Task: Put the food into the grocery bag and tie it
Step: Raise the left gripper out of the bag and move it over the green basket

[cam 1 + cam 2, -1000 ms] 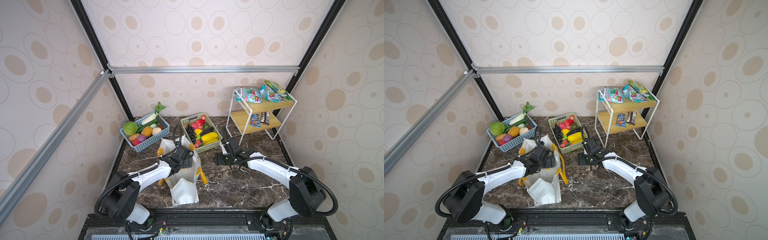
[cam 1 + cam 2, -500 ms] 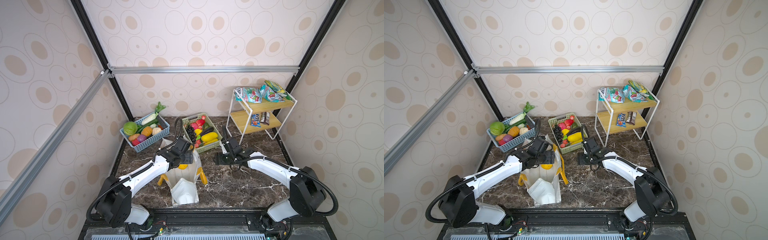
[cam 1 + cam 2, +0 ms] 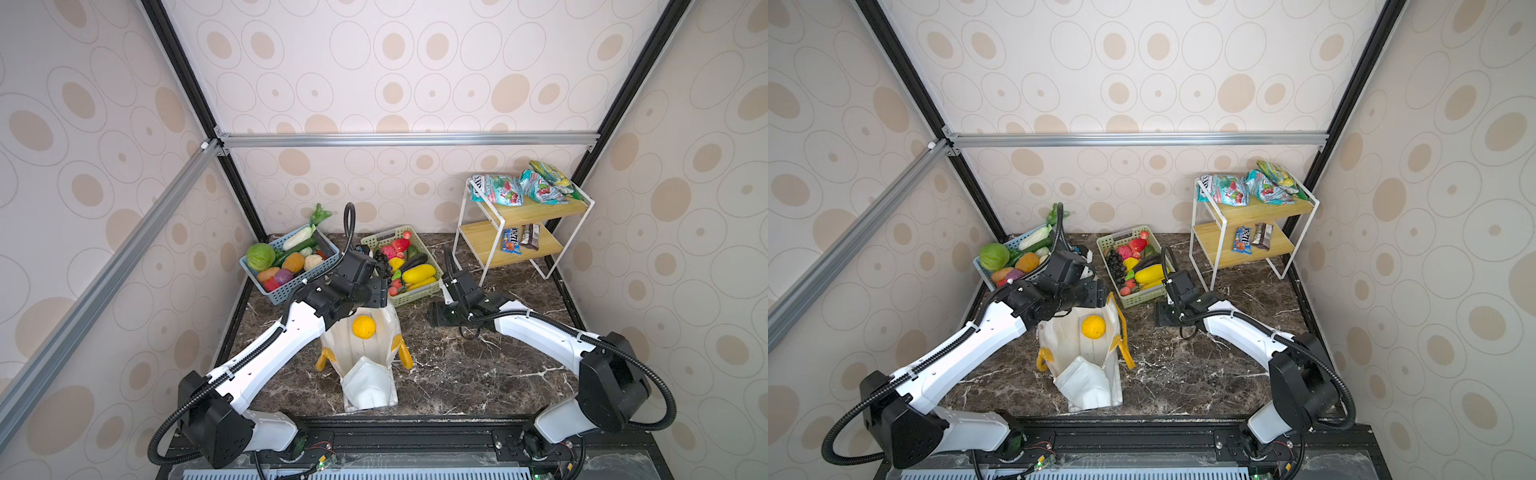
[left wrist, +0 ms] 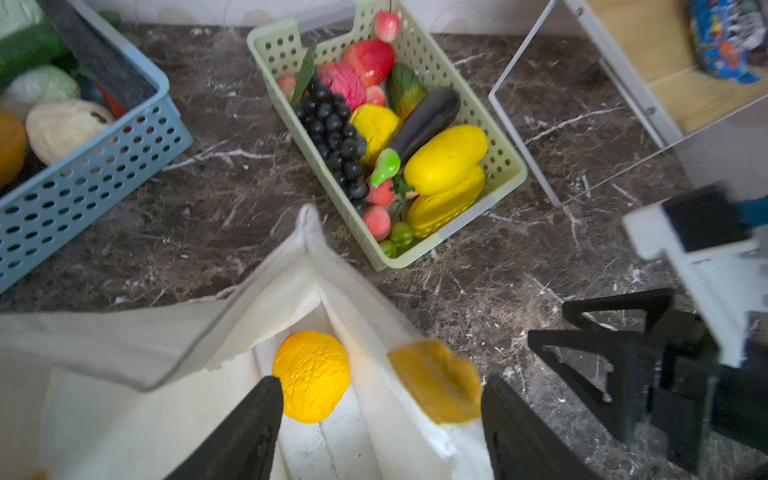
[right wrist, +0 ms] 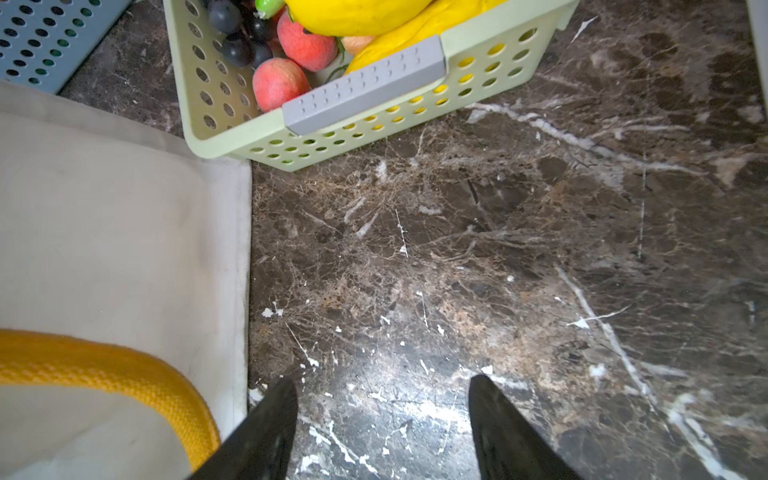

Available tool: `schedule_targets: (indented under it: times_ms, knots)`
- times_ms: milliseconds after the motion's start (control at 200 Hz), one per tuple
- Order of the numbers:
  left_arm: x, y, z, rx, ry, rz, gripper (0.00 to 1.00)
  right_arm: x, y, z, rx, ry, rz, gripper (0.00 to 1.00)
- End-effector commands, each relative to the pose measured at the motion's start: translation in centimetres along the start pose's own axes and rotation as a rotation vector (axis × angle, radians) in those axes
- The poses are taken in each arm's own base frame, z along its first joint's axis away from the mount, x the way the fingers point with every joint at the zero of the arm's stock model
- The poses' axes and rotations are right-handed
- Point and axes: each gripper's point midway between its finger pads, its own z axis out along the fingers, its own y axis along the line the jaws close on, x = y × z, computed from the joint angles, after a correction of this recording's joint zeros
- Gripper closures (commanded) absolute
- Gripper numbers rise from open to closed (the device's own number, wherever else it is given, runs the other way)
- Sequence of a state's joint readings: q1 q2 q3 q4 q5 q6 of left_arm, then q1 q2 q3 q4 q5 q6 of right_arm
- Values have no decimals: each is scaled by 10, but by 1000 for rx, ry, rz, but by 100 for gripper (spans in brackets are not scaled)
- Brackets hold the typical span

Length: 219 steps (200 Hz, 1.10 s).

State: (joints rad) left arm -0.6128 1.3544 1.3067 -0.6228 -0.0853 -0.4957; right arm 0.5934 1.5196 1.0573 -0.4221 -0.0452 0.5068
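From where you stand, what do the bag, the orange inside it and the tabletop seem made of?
Bag: matte cream cloth, likely cotton; stitched hem, soft folds.
Orange: probably moulded plastic; crinkled, faintly shiny skin.
Tabletop: polished dark marble or a lookalike; white veins, glare.

White-shelled left arm [image 3: 266,355] and right arm [image 3: 540,332], black joints.
Ribbed black cables [image 3: 345,241] loop beside each; tapered black jaws.
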Motion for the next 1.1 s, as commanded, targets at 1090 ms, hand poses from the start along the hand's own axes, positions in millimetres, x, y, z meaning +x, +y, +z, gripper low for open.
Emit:
schedule_targets:
  times_ms: [1090]
  knots:
    - [-56, -85, 158, 20, 105, 459, 27, 19, -68, -29, 140, -41, 119, 30]
